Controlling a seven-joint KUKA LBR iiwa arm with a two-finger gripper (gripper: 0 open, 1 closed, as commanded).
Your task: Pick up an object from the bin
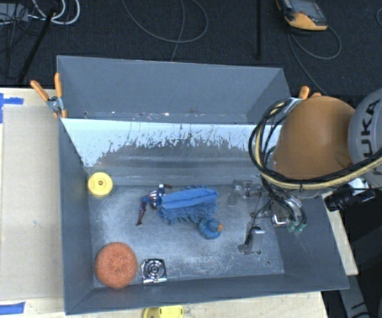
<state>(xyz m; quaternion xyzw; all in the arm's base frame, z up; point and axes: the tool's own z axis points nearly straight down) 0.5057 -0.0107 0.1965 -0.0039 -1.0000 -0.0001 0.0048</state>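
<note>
Bin (pixel 178 105) of grey metal, front to back: an orange ball (pixel 116 265) sits by the front wall, forward and left of the blue brush (pixel 186 204), with a round metal piece (pixel 153 269) just beside it. Right of the brush, the arm (pixel 310 144) holds its jaws open above bare floor, nothing between them. A small blue ball (pixel 209 229) touches the brush's front right end, closest to the jaws. A yellow disc (pixel 100 184) lies left of the brush, slightly farther back.

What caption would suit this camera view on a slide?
Open gripper hangs over the right side of the grey bin, beside a blue brush; yellow cap and orange ball lie at left.
</note>
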